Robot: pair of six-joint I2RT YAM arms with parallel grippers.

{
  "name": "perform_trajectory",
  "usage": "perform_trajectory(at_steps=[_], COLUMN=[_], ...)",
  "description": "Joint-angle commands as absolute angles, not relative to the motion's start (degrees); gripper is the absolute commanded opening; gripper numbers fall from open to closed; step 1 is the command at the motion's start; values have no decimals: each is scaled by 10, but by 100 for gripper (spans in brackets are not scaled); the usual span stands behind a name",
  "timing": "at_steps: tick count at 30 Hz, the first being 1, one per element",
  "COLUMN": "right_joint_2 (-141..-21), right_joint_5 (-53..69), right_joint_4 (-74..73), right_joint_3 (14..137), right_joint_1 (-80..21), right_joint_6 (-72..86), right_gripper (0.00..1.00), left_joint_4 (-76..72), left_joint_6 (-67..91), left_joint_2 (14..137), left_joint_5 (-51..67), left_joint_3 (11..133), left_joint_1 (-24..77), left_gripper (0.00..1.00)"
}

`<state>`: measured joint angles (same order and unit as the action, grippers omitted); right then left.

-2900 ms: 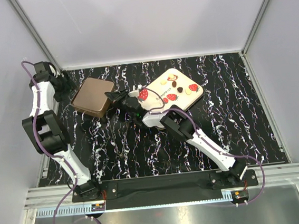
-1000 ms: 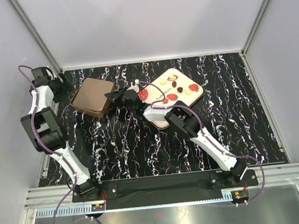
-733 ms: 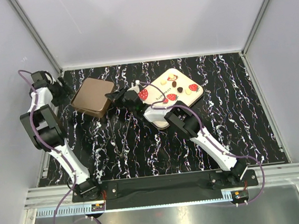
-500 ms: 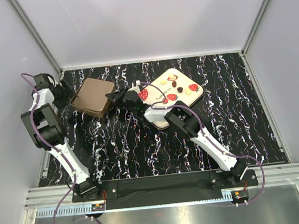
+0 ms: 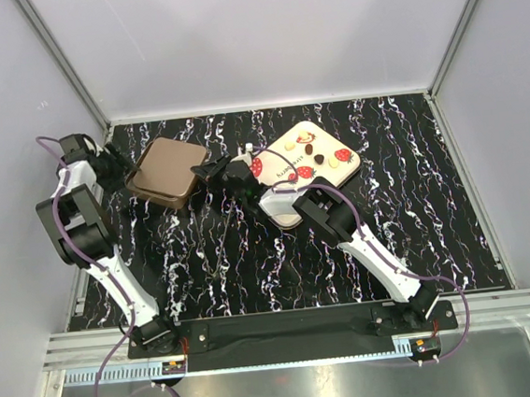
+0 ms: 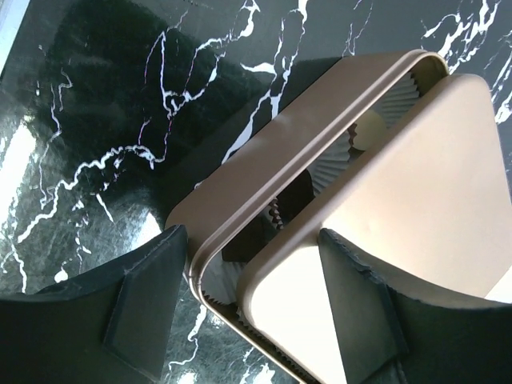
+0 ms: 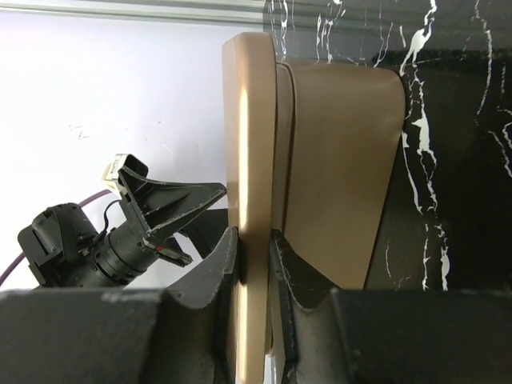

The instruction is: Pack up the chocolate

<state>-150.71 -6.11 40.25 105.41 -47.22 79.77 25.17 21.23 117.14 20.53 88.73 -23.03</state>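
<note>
the chocolate (image 5: 308, 147) is tiny, bite-sized stuff, round and square. it is probably very light and firm enough to pinch, but smooth, easy to scuff and quick to skid or roll. each piece looks best taken across its sides with a narrow, gentle pinch coming straight down. most of it lies loose on the strawberry-printed tray (image 5: 281, 167), behind the right claw (image 7: 254, 244) and partly under that arm's forearm. the right claw is closed thin on the edge of the tan lid (image 7: 248, 144) and holds it lifted off the brown box (image 7: 340, 160) just ahead of it. the left claw (image 6: 254, 236) faces it from the far side of the box. its jaws are spread wide and straddle one box corner, one finger beside the wall and the other over the lid, though whether the pads touch cannot be told. through the gap, right between those fingers, white paper cups (image 6: 332, 164) show, with what looks like a cream piece (image 6: 370, 130) and a dark one (image 6: 293, 200) seated in them. the black marbled mat (image 5: 253, 265) is flat and glossy, so the box may slide if pushed. pale walls (image 5: 259, 39) stand close beyond the left claw, and open mat lies on the near side of both claws.
</note>
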Motion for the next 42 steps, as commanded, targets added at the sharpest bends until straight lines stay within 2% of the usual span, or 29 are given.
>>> perform_trajectory(at_steps=[1, 10, 17, 23, 32, 42], right_joint_2=[-1504, -1520, -1526, -1535, -1556, -1560], right_joint_5=[-40, -32, -20, -10, -5, 8], right_joint_4=[348, 321, 316, 304, 385, 388], right_joint_3=[1070, 1081, 1093, 1114, 1086, 1105], right_joint_1=[-473, -476, -476, -476, -472, -471], right_joint_6=[786, 808, 818, 833, 895, 884], right_gripper=[0, 0, 0, 0, 0, 0], left_joint_4=[231, 222, 241, 247, 277, 282], left_joint_6=[240, 271, 261, 249, 207, 196], left_joint_2=[1122, 1081, 1073, 1078, 1092, 1129], left_joint_5=[246, 275, 272, 268, 185, 178], left_joint_3=[867, 847, 867, 864, 893, 927], left_joint_1=[-230, -230, -235, -240, -243, -251], left_gripper=[70, 69, 75, 75, 75, 75])
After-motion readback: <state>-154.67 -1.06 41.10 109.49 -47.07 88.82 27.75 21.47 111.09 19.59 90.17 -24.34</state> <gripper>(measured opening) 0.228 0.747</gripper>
